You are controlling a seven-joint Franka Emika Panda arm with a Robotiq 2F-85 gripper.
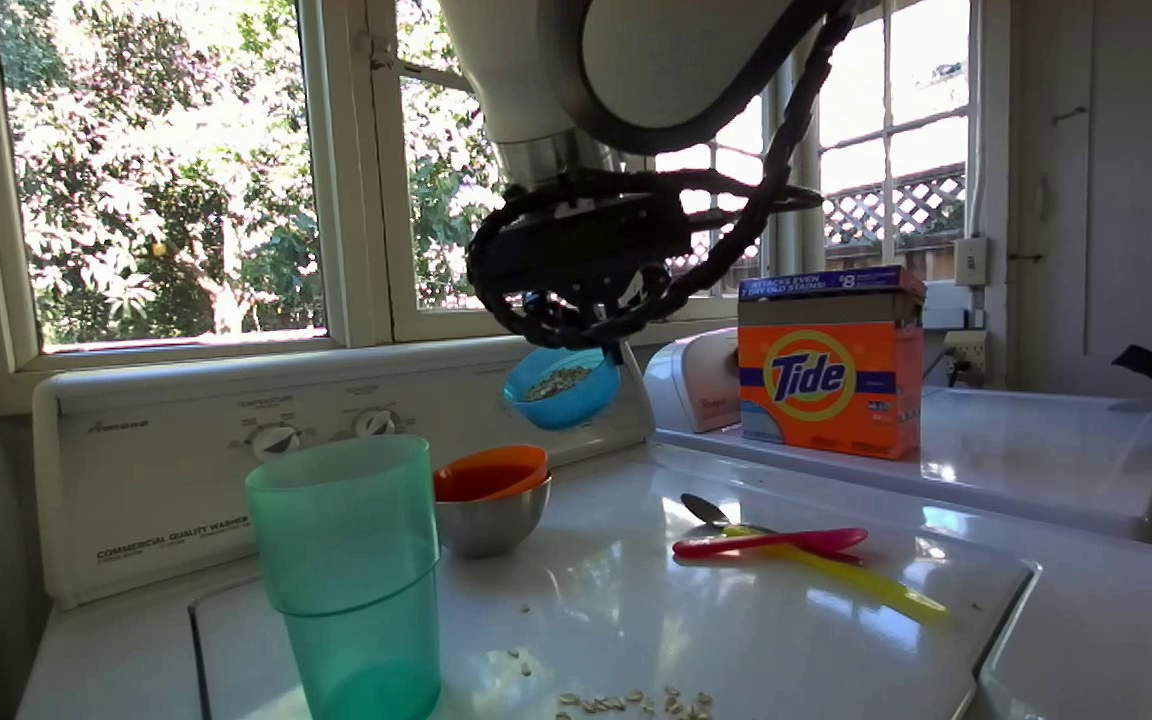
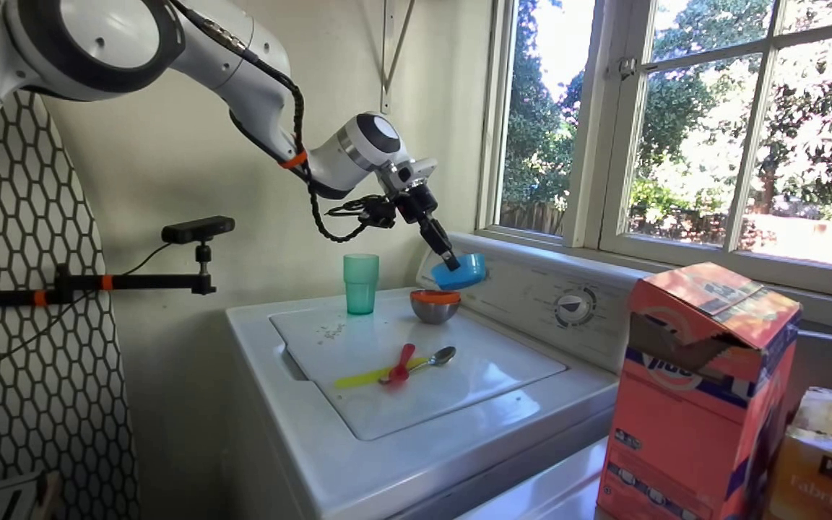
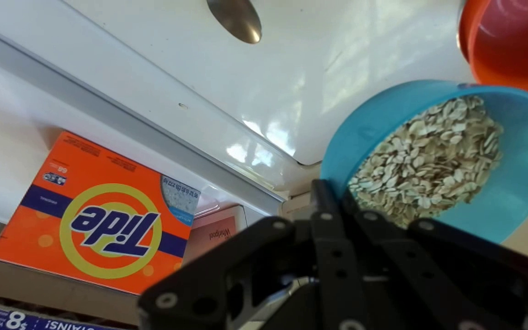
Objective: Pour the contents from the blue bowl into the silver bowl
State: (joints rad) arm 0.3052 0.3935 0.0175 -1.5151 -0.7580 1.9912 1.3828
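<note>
My gripper (image 3: 336,192) is shut on the rim of the blue bowl (image 3: 369,114). Pale oat flakes (image 3: 429,160) lie inside that bowl. In both exterior views the blue bowl (image 1: 571,405) (image 2: 465,271) hangs tilted in the air, above the washer top. The silver bowl (image 1: 491,525) (image 2: 435,310) stands upright on the washer below it, a little to the left in both exterior views. An orange bowl (image 1: 501,475) sits tilted inside the silver bowl. In the wrist view the orange inside (image 3: 520,55) shows at the upper right; the metal is mostly hidden.
A teal tumbler (image 1: 356,570) stands beside the silver bowl. A red spoon (image 1: 766,543), a yellow spoon (image 1: 876,587) and a metal spoon (image 1: 704,510) lie on the washer. Loose flakes (image 1: 636,703) are scattered there. The washer's control panel (image 1: 186,470) rises behind. A Tide box (image 1: 826,375) stands alongside.
</note>
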